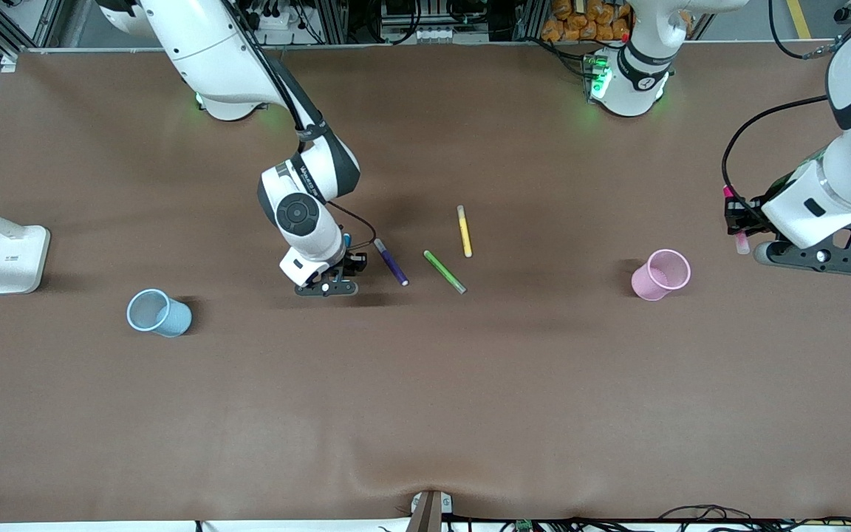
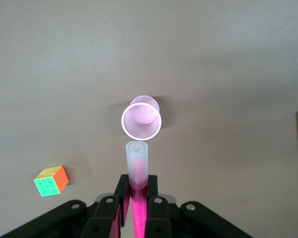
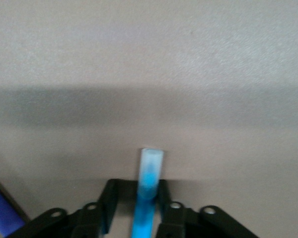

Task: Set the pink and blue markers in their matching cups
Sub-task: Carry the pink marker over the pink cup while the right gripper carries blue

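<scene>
Left gripper [image 2: 135, 206] clamping pink marker [image 2: 137, 166] near pink cup [image 2: 141, 123], right gripper [image 3: 139, 208] closing on blue marker [image 3: 149, 183] on table [image 1: 425, 406]

Arm shells: glossy white, rounded segments
Joints: dark grey bands and round caps
Cables: thin black, looping along both wrists
Bases: white, lit green at the foot
Gripper bodies: black, with small silver screws

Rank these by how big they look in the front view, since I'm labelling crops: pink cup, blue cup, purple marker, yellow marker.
1. Blue cup and pink cup: largest, too alike to separate.
2. Purple marker and yellow marker: both slim and of similar length, so no ranking between them.
</scene>
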Available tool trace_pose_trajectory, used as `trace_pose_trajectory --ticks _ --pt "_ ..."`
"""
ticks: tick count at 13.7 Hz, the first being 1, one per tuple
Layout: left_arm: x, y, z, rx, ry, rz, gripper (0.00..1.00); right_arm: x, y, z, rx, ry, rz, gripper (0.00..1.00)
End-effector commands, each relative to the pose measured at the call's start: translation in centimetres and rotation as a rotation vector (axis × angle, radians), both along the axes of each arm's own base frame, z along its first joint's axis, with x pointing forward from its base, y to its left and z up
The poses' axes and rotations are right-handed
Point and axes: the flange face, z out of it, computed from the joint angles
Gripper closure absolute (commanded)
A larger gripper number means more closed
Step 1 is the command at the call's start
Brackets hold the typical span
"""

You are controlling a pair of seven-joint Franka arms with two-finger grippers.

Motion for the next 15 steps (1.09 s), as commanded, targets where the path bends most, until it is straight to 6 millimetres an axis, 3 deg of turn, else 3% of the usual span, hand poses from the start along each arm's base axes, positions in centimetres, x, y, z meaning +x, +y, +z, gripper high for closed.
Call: trace_pose_trajectory --ticks 1,4,8,15 --pt "-2.3 0.6 -0.5 -0.010 -0.027 -0.020 1.00 1.1 -1.9 -0.2 0.005 0.002 0.020 1.00" --pt "-4.3 0.8 -3.5 -0.014 -0.056 -0.026 1.00 1.7 -2.3 0.9 0.016 -0.016 0.014 1.00" --pt "-6.1 0.9 -8.2 -0.025 -0.132 -0.031 1.00 3.8 -3.6 5.2 0.052 -0.079 0.076 1.00" --pt "-4.6 2.9 -11.7 -0.045 -0.327 0.070 1.00 9.3 -6.7 12.4 0.106 0.009 0.146 1.00"
